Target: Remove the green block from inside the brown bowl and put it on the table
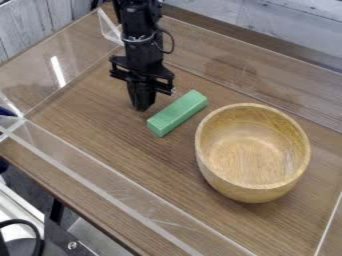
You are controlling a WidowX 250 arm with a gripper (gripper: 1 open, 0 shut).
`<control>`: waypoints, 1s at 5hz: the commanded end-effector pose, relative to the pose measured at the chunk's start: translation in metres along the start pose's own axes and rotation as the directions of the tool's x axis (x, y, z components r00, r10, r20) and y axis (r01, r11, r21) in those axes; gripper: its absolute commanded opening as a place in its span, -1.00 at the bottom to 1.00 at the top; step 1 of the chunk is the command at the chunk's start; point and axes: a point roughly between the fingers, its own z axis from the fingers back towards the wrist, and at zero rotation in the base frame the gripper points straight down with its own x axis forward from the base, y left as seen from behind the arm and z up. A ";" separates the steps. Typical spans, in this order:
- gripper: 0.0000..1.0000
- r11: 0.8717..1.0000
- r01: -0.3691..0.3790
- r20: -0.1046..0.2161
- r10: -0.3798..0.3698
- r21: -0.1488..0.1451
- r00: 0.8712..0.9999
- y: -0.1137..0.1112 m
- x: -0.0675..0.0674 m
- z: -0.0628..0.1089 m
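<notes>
My gripper (142,101) points straight down over the table (94,160), its jaws pressed together with nothing between them. The green block (177,112) lies flat on the wood-grain surface just to the right of my fingertips — close beside them, though I cannot tell whether they touch it. The brown bowl (253,150) stands upright and empty further right, its thick rim near the block's upper end. Low clear acrylic walls (80,215) edge the tabletop.

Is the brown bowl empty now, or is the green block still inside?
Empty. The brown bowl shows only bare wood grain inside; the green block lies flat on the table, left of the bowl.
</notes>
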 end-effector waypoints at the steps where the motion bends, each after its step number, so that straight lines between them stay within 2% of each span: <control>1: -1.00 1.000 -0.014 0.041 0.013 0.026 0.999 0.011 0.006 0.010; 5: -1.00 0.997 -0.059 -0.001 0.059 0.051 0.998 0.033 -0.001 -0.004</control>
